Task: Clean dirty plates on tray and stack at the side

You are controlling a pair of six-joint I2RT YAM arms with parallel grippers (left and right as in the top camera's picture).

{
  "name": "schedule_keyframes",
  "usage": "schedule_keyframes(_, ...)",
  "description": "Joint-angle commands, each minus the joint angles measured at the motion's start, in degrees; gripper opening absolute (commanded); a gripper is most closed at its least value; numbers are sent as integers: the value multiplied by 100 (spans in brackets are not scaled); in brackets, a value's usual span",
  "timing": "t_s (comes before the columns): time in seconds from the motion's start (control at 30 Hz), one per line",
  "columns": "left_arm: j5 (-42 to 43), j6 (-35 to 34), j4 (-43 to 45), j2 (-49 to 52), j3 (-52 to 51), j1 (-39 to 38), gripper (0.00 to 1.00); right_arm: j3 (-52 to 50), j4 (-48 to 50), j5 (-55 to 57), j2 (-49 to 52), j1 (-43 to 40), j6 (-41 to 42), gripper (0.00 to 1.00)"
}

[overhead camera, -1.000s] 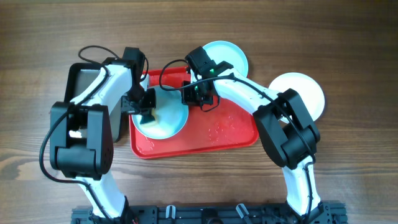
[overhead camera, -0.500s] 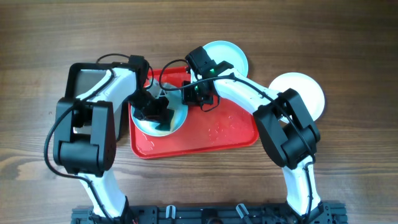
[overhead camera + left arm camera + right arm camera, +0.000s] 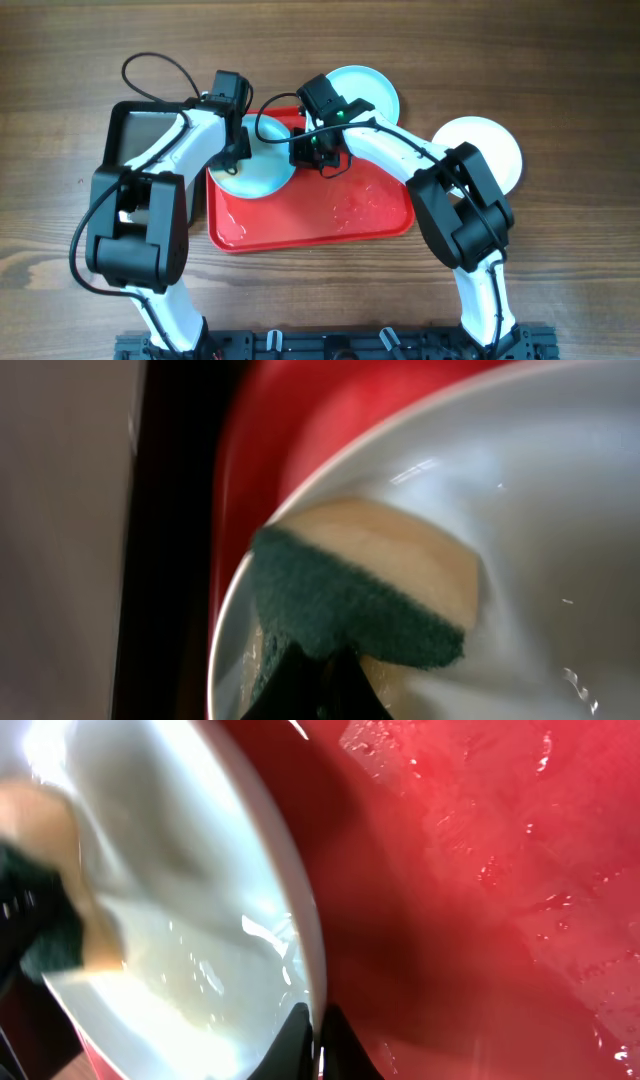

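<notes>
Left tool (image 3: pixel 322 678): clamped on a green-backed sponge (image 3: pixel 370 590), pressed against the plate (image 3: pixel 540 510).
Right tool (image 3: pixel 318 1038): pinching that plate's rim.
Plate: turquoise, wet, at the red tray's (image 3: pixel 350 215) left end.

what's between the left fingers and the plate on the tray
A green-and-cream sponge, resting on the plate; the left wrist view shows it.

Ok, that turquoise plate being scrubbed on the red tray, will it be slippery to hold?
Probably slippery: the plate glistens wet, and the right gripper pinches only its thin rim. It looks rigid, holding its shape under the sponge. Seemingly tilted off the tray, it could drop flat if released.
</notes>
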Motion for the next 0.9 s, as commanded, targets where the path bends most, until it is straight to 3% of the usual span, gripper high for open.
schedule_keyframes(0.0,-492,-55,638,422,-168,-11,4,24,-116,179,133,-79,-63,4)
schedule_keyframes(0.17,2514,1207,1119,422,-168,-227,4,24,-116,153,133,-79,-109,4)
schedule_keyframes(0.4,4509,1779,1034,422,-168,-271,4,24,-118,136,133,-79,-140,4)
schedule_keyframes(0.6,4538,2026,737,413,-144,-203,4,24,-118,92,133,-79,-157,4)
schedule_keyframes(0.73,3051,949,623,310,184,164,4,24,-144,-13,133,-79,-260,4)
schedule_keyframes(0.87,1858,481,337,225,667,566,4,24,-164,-35,131,-79,-267,4)
